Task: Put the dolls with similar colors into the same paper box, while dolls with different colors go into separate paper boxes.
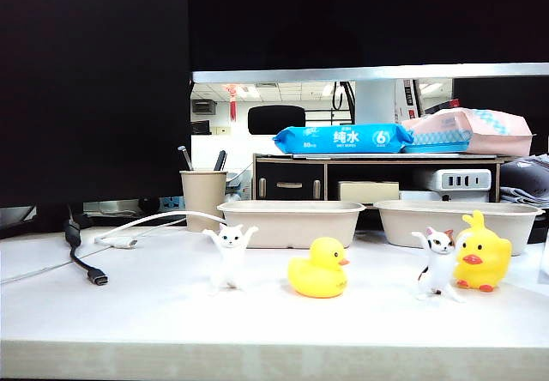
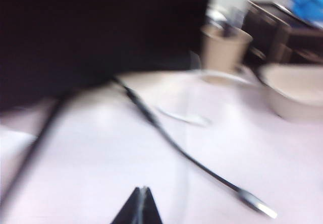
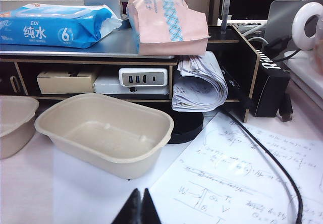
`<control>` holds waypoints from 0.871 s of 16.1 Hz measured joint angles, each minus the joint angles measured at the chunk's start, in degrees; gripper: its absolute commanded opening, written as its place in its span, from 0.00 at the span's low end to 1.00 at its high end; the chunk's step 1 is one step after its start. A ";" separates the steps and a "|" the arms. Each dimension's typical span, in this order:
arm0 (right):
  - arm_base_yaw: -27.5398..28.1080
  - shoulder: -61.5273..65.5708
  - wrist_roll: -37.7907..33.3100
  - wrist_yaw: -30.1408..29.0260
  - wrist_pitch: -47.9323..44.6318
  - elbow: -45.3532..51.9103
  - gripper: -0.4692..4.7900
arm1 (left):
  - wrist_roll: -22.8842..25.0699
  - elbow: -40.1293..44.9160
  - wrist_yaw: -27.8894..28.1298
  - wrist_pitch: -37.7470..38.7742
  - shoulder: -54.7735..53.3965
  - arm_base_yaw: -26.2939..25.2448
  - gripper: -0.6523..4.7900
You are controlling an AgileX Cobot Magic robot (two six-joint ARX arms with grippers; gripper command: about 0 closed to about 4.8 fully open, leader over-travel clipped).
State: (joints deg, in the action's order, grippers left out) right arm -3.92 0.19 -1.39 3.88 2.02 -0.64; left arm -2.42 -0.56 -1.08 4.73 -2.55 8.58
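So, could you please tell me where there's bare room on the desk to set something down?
Bare desk lies between the black cable and the white cat, and along the front edge. Both trays are empty. It's crowded right, where the patched cat touches a duck. Both grippers are shut.

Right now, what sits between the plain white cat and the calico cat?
In the exterior view, one yellow duck stands between the plain white cat and the calico cat; otherwise bare tabletop.

A white worktop (image 1: pixel 154 312) with a pale wood front edge runs beneath a large dark monitor (image 1: pixel 94 89). Along its back edge stands a low dark wooden shelf (image 1: pixel 343 178). Beyond lies a brightly lit office with ceiling light panels (image 1: pixel 249 92).
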 measured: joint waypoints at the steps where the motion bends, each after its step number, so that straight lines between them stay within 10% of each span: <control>1: 0.00 0.00 -1.49 -0.02 0.00 0.00 0.09 | 0.02 0.00 -0.09 0.04 -1.14 2.84 0.11; 7: 0.00 0.00 -25.59 -11.98 -1.75 0.00 0.09 | 0.02 0.00 -0.26 0.15 -9.68 17.66 0.11; 14: -5.38 7.67 -39.63 -30.14 -15.67 -13.07 0.08 | 0.02 0.00 -0.22 0.22 -10.05 19.21 0.11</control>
State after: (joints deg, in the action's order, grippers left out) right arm -9.30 7.86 -41.01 -26.26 -13.65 -13.72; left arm -2.39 -0.56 -1.30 4.95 -12.60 27.79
